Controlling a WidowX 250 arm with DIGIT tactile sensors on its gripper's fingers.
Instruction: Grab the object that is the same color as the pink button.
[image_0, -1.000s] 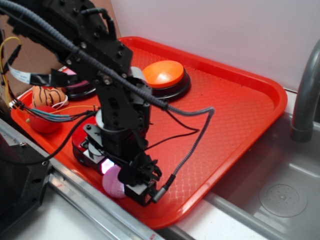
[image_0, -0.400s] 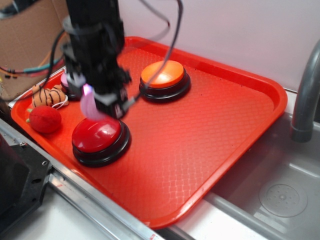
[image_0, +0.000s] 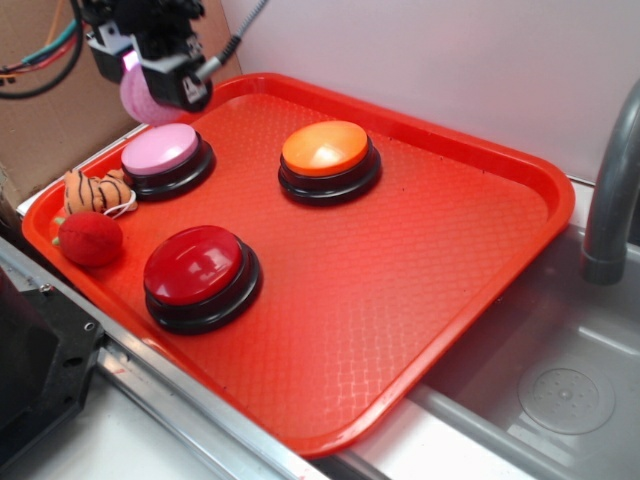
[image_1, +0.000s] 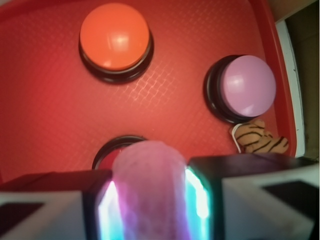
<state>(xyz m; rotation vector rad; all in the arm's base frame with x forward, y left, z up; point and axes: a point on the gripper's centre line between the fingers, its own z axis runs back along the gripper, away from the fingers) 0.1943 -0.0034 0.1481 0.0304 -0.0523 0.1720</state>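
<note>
- Exterior: the red tray (image_0: 480, 200) is viewed obliquely from above, at moderate distance.
- Wrist: the tray (image_1: 50, 100) is viewed steeply downward, close; the pink button (image_0: 160, 150) (image_1: 248, 85) is shared.

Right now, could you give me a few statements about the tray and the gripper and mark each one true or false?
1. The pink ball is held between the gripper fingers, lifted clear of the tray. True.
2. The pink button stands at the tray's front edge, nearest the metal rail. False: the red button is nearest the rail; the pink one is toward the back left.
3. The orange button stands alone, touching nothing else on the tray. True.
4. The fuzzy red ball sits on top of the red button. False: it lies on the tray floor beside the striped tiger toy.
5. The gripper is open. False: it is shut on the pink ball.
</note>
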